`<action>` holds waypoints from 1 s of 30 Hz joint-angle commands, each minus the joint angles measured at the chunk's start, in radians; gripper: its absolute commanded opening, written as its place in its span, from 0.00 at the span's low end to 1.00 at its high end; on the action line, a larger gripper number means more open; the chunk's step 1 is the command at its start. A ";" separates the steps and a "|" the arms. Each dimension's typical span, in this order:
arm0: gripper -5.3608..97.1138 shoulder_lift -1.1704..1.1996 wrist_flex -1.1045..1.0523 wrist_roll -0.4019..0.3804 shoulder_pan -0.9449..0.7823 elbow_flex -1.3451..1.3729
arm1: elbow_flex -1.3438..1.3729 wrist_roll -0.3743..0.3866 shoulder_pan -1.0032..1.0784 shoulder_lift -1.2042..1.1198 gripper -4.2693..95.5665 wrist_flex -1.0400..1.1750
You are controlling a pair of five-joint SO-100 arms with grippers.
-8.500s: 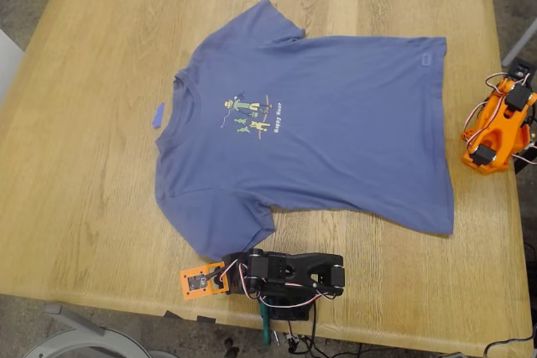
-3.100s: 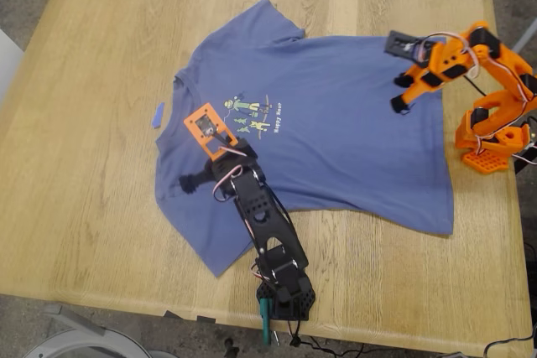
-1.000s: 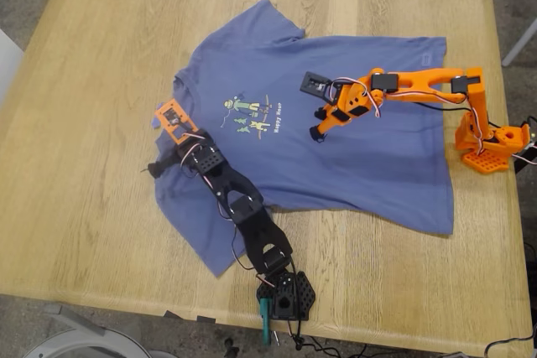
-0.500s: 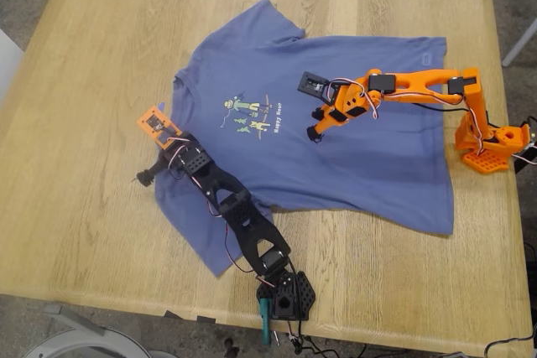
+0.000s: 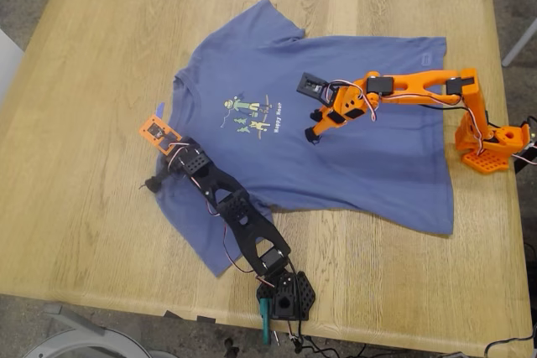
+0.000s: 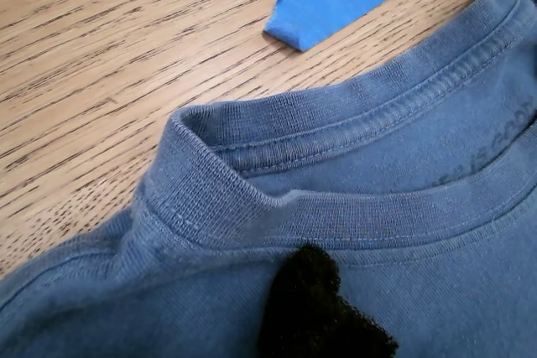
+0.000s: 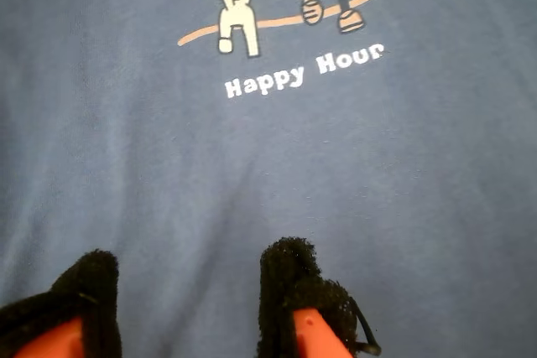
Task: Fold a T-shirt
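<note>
The periwinkle-blue T-shirt (image 5: 361,157) lies flat and face up on the wooden table (image 5: 84,207), collar toward the exterior view's left and hem toward its right. Its cartoon print (image 5: 250,115) reads "Happy Hour" (image 7: 304,71). My first gripper (image 5: 161,132), on the black arm, is at the collar (image 6: 352,211). One black padded finger (image 6: 312,308) rests on the cloth just inside it, and the other finger is hidden. My second gripper (image 5: 312,134), on the orange arm, hovers open over the chest (image 7: 336,173) beside the print, with nothing between its pads (image 7: 294,291).
A small blue scrap (image 6: 336,6) lies on the bare wood just beyond the collar (image 5: 159,109). The black arm's base (image 5: 285,295) sits at the table's near edge. The orange arm's base (image 5: 487,144) stands at the exterior view's right.
Both arms have unfolded from rest. Over the last second the first gripper swung toward the exterior view's left to the collar. The second gripper crept slightly toward the print.
</note>
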 commanded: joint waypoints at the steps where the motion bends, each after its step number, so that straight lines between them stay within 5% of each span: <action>1: 0.77 -0.028 0.026 -0.008 -0.015 -0.166 | -0.014 0.008 -0.012 0.003 0.33 -0.021; 5: 0.73 -0.166 0.123 -0.005 -0.017 -0.385 | -0.014 0.015 -0.025 -0.008 0.33 -0.029; 13: 0.63 -0.683 0.584 -0.046 -0.018 -1.236 | -0.018 0.018 -0.026 -0.025 0.32 -0.037; 19: 0.30 -0.689 0.623 -0.146 -0.003 -1.236 | -0.023 0.025 -0.025 -0.040 0.32 -0.043; 30: 0.08 -0.707 0.661 -0.216 0.032 -1.236 | -0.175 0.052 -0.038 -0.163 0.32 -0.026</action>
